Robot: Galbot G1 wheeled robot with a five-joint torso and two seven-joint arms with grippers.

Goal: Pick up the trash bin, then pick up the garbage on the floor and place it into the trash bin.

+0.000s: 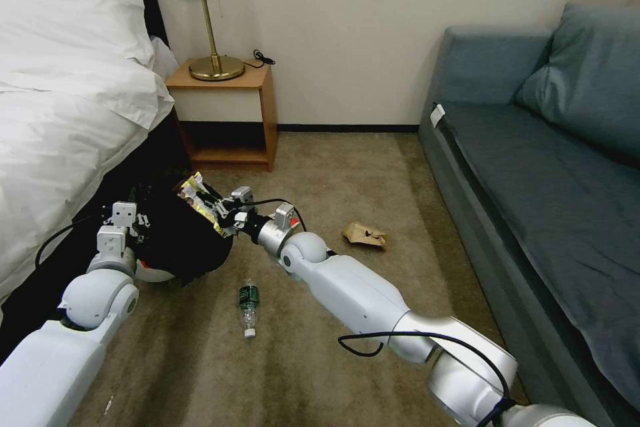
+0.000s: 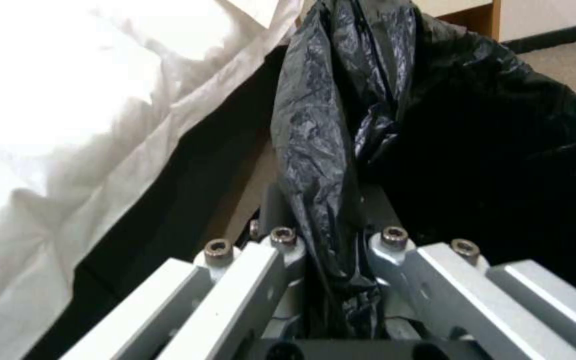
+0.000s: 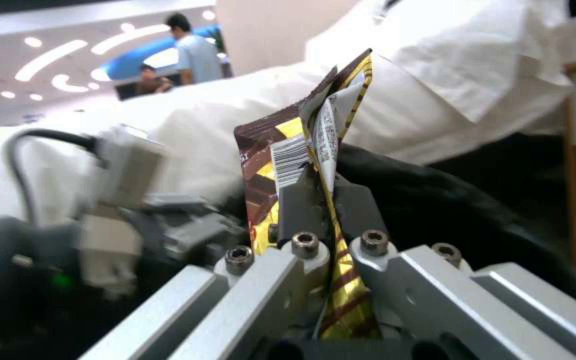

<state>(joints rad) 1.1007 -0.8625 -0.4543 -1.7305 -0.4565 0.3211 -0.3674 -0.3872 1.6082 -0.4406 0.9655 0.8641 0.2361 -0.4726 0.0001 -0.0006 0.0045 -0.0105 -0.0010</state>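
The trash bin (image 1: 179, 243), white with a black bag (image 2: 328, 125) over its rim, is held off the carpet beside the bed. My left gripper (image 1: 136, 212) is shut on the bag at the bin's rim, its fingers (image 2: 276, 212) pinching the plastic. My right gripper (image 1: 212, 211) is shut on the yellow-black wrapper (image 1: 197, 195), right at the bin's opening; its fingers (image 3: 299, 200) clamp the wrapper (image 3: 288, 155) upright. On the floor lie a clear bottle with a green label (image 1: 248, 301) and a tan paper bag (image 1: 365, 235).
The bed with white linen (image 1: 60, 120) runs along the left, right against the bin. A wooden nightstand (image 1: 227, 113) with a brass lamp stands at the back wall. A blue-grey sofa (image 1: 533, 167) lines the right side. Open carpet (image 1: 347, 173) lies between them.
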